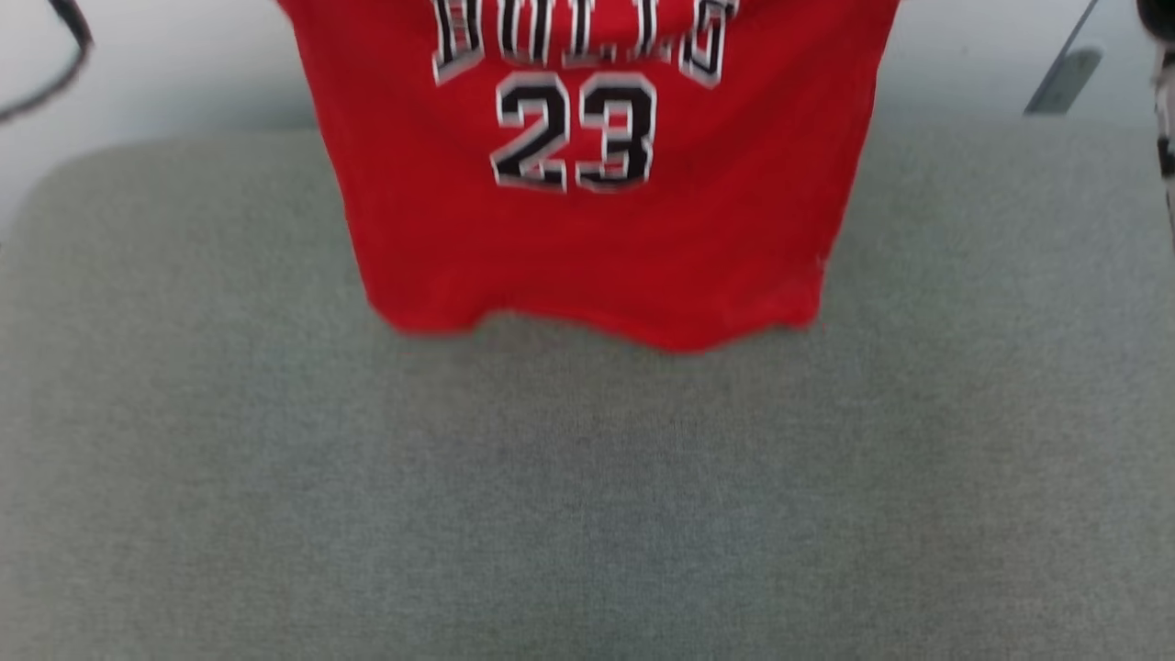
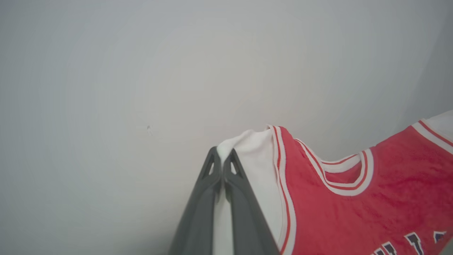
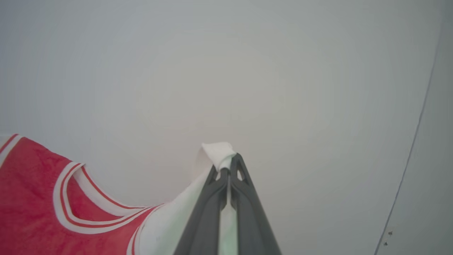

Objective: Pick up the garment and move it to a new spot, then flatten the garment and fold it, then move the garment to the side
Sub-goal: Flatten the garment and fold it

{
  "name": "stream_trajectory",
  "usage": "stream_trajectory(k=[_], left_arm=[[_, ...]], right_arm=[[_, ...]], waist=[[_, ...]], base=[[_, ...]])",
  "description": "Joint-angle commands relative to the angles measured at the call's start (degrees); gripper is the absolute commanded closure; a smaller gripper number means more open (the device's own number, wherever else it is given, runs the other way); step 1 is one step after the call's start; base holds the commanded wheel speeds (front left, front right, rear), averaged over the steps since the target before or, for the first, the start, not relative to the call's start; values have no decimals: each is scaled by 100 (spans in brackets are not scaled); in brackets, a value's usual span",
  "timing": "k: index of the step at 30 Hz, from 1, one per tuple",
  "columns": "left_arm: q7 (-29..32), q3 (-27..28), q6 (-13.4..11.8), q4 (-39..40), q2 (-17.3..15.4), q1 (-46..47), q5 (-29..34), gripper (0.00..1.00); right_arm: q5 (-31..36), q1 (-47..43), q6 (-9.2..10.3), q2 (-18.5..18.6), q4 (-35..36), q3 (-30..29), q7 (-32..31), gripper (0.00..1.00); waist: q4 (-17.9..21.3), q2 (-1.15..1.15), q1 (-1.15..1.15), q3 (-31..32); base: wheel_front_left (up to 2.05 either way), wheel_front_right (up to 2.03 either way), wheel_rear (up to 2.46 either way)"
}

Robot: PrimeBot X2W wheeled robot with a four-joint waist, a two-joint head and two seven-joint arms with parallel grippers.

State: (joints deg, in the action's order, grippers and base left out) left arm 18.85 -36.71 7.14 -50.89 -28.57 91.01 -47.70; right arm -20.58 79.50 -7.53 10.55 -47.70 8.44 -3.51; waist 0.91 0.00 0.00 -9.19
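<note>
The garment [image 1: 597,229], a red jersey with black "BULLS" lettering and "23", hangs spread out in the head view, its lower hem just above the grey padded surface [image 1: 587,496]. In the left wrist view my left gripper [image 2: 222,156] is shut on the white sleeve of the garment [image 2: 354,205], with the striped collar to the right. In the right wrist view my right gripper [image 3: 228,164] is shut on the other white sleeve of the garment [image 3: 42,198], a fold of white cloth poking out above the fingertips. The jersey's top edge is cut off by the head view's upper border.
Pale floor lies beyond the padded surface's far edge. A dark cable [image 1: 55,64] loops at the top left. A dark, slanting object [image 1: 1065,78] lies at the top right. Both wrist views look at a plain pale wall [image 2: 141,88].
</note>
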Motion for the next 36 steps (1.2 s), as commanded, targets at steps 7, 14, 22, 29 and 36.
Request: stream_trajectory(k=[7,14,22,29,36], left_arm=[[-1255,182,2,-318,170,964,261,100],[-2294,114,30,-283,269,1155,113,100],[-2279,-708,33,56,42,440,-415,100],[-1922,-1500,34,562,-231,-369,-1011,100],[-1763,-2183,34,1229,-718,-1482,-1574,100]], right_arm=[[1105,1002,9,-69,-560,-113,1526,100],[2299,1484,9,-115,-761,-367,1859,100],[2622,1032,9,-233,-720,-559,1877,100],[2072,175,9,-92,-756,-52,1871,100],[959,-1229,9,333,-390,1056,1868,100]], waist=[[-8,0,0,-1444],[-229,0,0,-2212],[-431,0,0,-2398],[-490,0,0,-1738],[-460,0,0,-798]], base=[[0,0,0],[0,0,0],[0,0,0],[0,0,0],[0,0,0]])
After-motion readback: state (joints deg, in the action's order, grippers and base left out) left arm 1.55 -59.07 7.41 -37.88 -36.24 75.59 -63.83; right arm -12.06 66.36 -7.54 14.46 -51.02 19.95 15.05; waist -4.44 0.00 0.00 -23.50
